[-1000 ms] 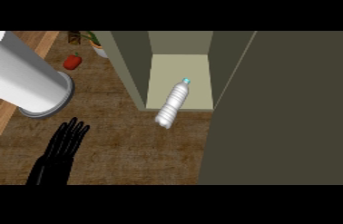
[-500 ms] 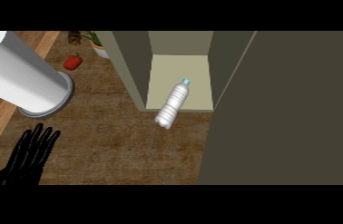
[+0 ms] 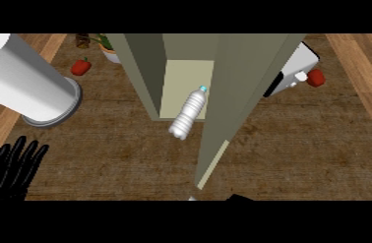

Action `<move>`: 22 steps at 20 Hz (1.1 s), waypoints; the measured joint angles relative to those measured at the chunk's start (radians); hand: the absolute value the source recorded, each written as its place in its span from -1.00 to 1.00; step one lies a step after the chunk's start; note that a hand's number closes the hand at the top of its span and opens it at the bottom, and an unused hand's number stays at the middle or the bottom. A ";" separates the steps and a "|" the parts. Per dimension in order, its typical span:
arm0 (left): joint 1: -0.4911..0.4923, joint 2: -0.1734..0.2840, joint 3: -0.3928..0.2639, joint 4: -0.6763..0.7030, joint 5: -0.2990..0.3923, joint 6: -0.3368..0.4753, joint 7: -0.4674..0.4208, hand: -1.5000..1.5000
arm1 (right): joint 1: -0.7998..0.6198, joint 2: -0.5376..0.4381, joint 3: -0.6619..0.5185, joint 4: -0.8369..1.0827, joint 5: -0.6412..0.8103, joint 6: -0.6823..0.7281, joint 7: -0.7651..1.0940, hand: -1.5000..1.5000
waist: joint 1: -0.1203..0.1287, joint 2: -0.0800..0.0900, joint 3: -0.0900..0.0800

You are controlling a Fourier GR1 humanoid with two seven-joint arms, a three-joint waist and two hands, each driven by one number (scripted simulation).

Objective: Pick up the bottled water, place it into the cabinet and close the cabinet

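The bottled water [image 3: 187, 114] lies at 12 o'clock, cap end inside the cabinet [image 3: 145, 70], base overhanging the tabletop [image 3: 109, 153], so the door [image 3: 225, 114] (half swung) would likely catch it. My left hand [image 3: 18, 168] rests at 8 o'clock, fingers straight, holding nothing. My right hand is unseen.

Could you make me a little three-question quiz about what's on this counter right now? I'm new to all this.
1. True or false: the water bottle stands upright on the cabinet shelf.
2. Which lies nearest the big white cylinder? A) a red pepper B) the bottle C) the cabinet door
3. Fill in: the left hand shows at the view's lower ____ corner.

Key
1. False: it lies on its side, cap end inside, base sticking out onto the wooden counter.
2. A
3. left, fingers straight, holding nothing.
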 measured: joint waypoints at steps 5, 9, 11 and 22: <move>0.030 0.035 0.041 -0.050 0.032 -0.019 0.021 -1.00 | -0.179 0.126 0.155 0.138 0.171 -0.217 0.011 1.00 | 0.011 0.007 0.001; 0.047 0.056 0.071 -0.093 0.055 -0.030 0.043 -1.00 | -0.340 0.161 0.181 0.282 0.140 -0.395 -0.025 1.00 | 0.023 0.015 0.003; 0.059 0.068 0.090 -0.124 0.068 -0.027 0.060 -1.00 | -0.411 0.170 0.165 0.354 0.086 -0.458 -0.048 1.00 | 0.029 0.018 0.004; 0.116 0.064 0.159 -0.187 0.076 -0.035 0.093 -1.00 | -0.623 0.182 0.053 0.651 -0.258 -0.214 -0.117 1.00 | 0.020 0.028 0.006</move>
